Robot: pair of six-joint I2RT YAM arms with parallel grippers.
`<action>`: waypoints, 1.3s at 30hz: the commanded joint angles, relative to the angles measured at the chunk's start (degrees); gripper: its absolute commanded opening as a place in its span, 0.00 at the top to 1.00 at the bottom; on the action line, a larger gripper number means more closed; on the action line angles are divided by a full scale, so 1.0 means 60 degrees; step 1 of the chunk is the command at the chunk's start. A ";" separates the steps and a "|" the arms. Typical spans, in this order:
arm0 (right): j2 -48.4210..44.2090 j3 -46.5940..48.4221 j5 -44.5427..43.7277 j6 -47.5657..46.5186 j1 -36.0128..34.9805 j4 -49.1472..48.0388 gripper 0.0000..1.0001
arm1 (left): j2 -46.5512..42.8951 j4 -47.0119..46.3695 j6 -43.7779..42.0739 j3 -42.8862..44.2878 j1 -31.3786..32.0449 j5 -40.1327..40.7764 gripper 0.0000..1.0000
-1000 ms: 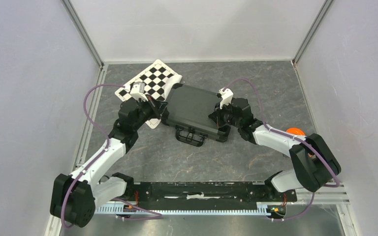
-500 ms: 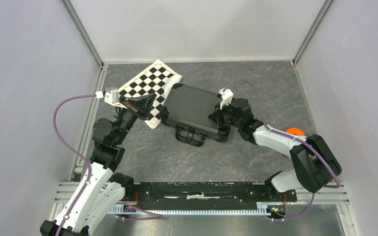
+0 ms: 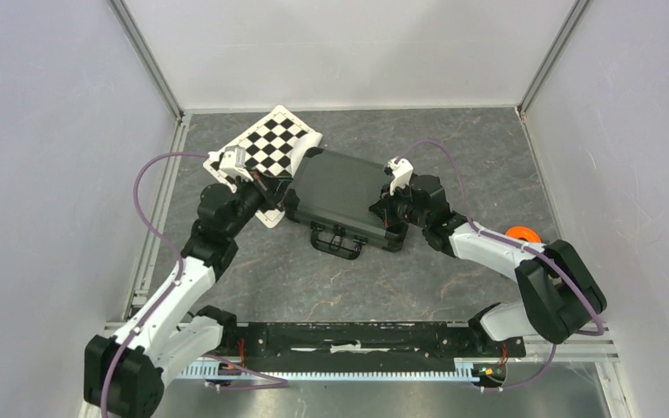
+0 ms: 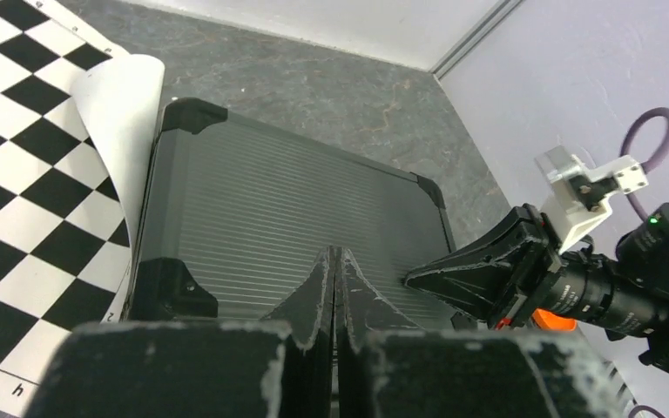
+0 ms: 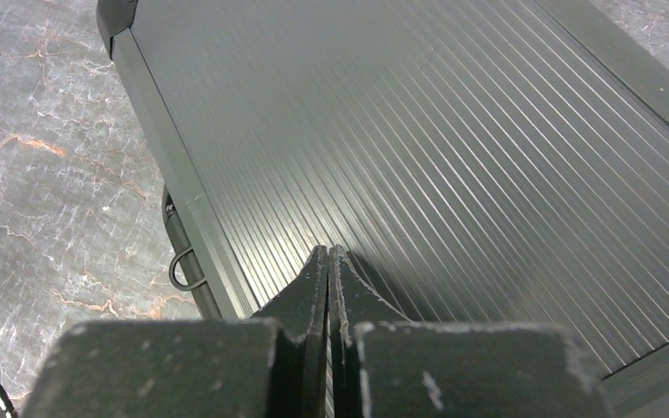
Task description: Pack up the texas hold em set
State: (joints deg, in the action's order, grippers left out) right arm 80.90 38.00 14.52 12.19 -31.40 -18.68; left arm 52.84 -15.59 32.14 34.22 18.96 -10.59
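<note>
The texas hold em set shows only as its black case (image 3: pixel 340 187), shut and lying flat, ribbed lid up, handle (image 3: pixel 338 242) towards me. Chips, cards and dice are hidden. My left gripper (image 3: pixel 272 185) is shut and empty at the case's left edge, its tips (image 4: pixel 335 252) pointing across the lid (image 4: pixel 261 200). My right gripper (image 3: pixel 377 209) is also shut and empty, tips (image 5: pixel 327 252) low over the lid (image 5: pixel 418 131) near its right side. I cannot tell whether either gripper touches the lid. The left wrist view shows the right gripper (image 4: pixel 418 279) coming in from the right.
A black-and-white checkered board (image 3: pixel 266 148) lies behind and partly under the case's left end, its edge curled up (image 4: pixel 122 113). An orange object (image 3: pixel 523 232) sits on the table beside the right arm. White walls close in the back and both sides.
The left arm swung out to the left, away from the case, then came back to the case's left edge. The right arm and the case barely moved.
</note>
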 commanded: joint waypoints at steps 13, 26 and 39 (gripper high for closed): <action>-0.0225 -0.0344 0.0121 -0.0040 -0.0070 0.1820 1.00 | -0.1919 -0.0404 -0.0228 0.0114 -0.0040 0.0092 0.98; -0.1119 0.0149 -0.0142 -0.0283 -0.0081 0.2869 1.00 | -0.2309 -0.0404 -0.0228 0.0114 -0.0040 0.0092 0.98; -0.0620 0.1416 -0.1545 -0.0938 -0.0319 0.4518 1.00 | -0.0011 -0.0404 -0.0228 0.0114 -0.0040 0.0092 0.98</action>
State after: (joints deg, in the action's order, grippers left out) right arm 76.01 44.03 10.68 8.47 -33.15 3.09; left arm 52.38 -15.94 32.12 33.91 18.96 -10.59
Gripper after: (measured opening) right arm 0.004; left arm 0.026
